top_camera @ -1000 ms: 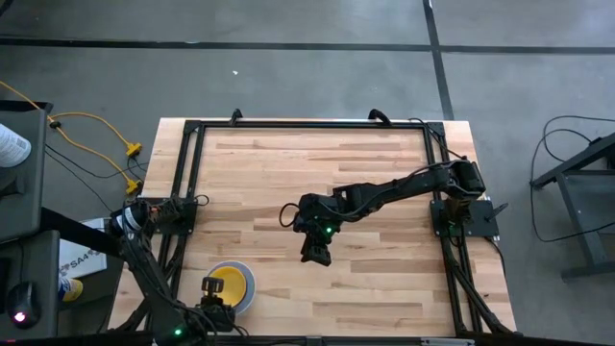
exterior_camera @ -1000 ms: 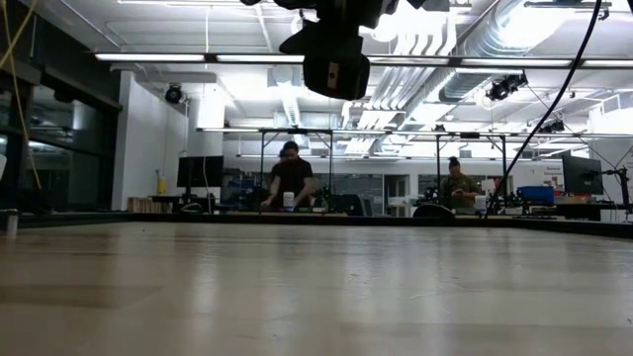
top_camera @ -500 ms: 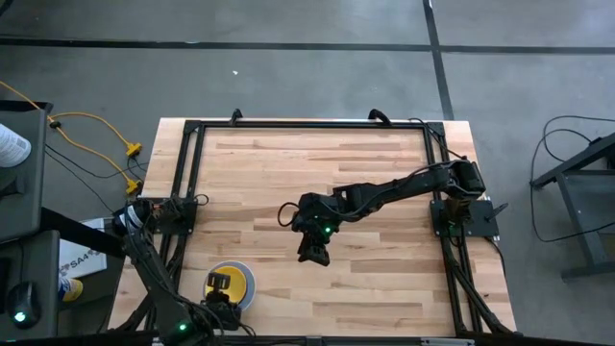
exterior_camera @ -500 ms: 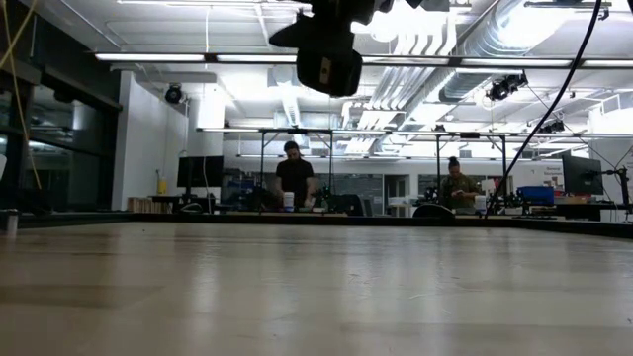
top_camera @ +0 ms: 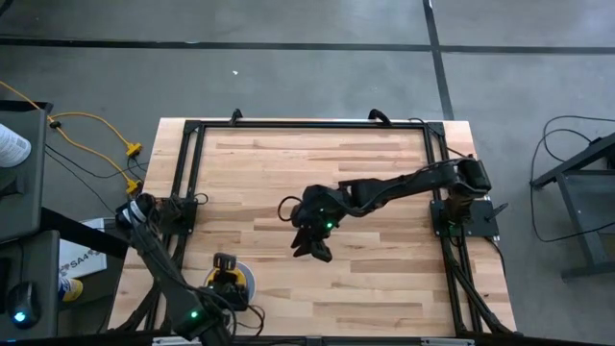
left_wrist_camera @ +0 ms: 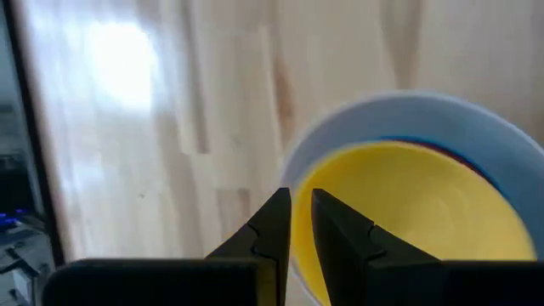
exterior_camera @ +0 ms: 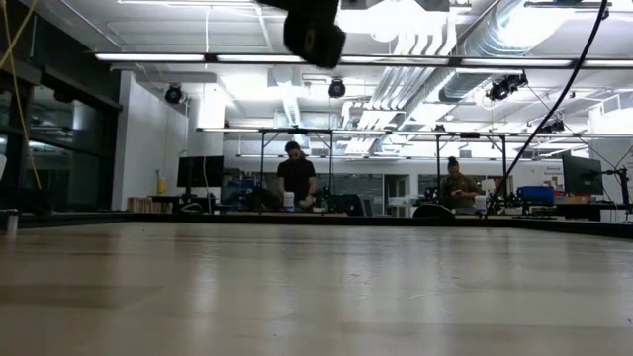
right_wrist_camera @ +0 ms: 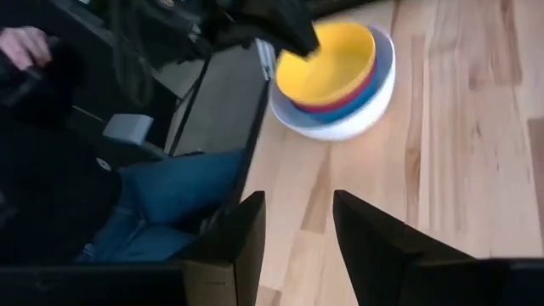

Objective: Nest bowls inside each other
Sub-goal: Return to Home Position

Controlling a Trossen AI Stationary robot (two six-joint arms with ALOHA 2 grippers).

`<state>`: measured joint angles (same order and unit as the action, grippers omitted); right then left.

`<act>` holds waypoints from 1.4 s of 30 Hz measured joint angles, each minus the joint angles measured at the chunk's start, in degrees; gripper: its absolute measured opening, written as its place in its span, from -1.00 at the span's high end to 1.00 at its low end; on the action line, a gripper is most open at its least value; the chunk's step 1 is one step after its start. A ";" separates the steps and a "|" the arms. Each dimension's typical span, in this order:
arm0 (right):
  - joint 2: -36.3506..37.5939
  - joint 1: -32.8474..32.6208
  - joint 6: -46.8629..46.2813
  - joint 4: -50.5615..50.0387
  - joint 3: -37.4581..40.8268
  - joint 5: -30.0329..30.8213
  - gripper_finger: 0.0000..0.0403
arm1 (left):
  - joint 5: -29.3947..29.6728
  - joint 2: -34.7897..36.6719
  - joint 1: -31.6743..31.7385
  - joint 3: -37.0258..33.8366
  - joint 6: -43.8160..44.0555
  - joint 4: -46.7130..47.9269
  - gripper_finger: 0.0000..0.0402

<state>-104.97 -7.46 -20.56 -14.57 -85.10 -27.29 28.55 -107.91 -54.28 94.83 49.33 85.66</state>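
Observation:
Near the table's left front corner stands a stack of bowls: white [right_wrist_camera: 340, 129] at the bottom, then blue [right_wrist_camera: 355, 107], red [right_wrist_camera: 340, 98] and yellow [right_wrist_camera: 327, 55] on top, slightly tilted. In the high view the white and yellow bowls show beside my left gripper [top_camera: 227, 274]. My left gripper [left_wrist_camera: 300, 208] is nearly shut above the yellow bowl [left_wrist_camera: 408, 204]. My right gripper [right_wrist_camera: 297, 225] hangs open and empty above the middle of the table [top_camera: 312, 250], high in the low view [exterior_camera: 315, 35]. My left gripper moves above the yellow bowl's rim [left_wrist_camera: 316, 183] without holding it. The fingers slant down toward it from above. The yellow bowl sits in the red bowl, a little tilted.
The stack stands close to the table's left edge [right_wrist_camera: 255, 153], with dark gear and a person's blue jeans beyond it. The black frame rails [top_camera: 307, 125] run round the wooden top. Two people stand at benches far behind the table [exterior_camera: 297, 178].
My left gripper has gone toward the table's far edge and somewhat right, over the stack, and has tipped; it now hides part of the yellow bowl in the high view. My right gripper has risen over the table's middle and rolled a little.

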 joint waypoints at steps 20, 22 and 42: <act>14.41 -2.82 6.94 -10.09 -0.02 12.59 0.34 | 6.09 3.16 12.70 -0.02 -16.58 -8.74 0.76; 14.45 -3.33 6.97 -10.37 -0.02 13.24 0.34 | 7.39 4.23 13.81 0.00 -17.40 -9.97 0.76; 19.39 -13.23 5.75 -19.84 0.04 27.01 0.34 | 14.55 17.51 14.91 -0.02 -19.11 -14.54 0.76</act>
<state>-85.58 -20.69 -14.80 -34.41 -85.06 -0.28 43.11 -90.40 -39.38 94.80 30.22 71.11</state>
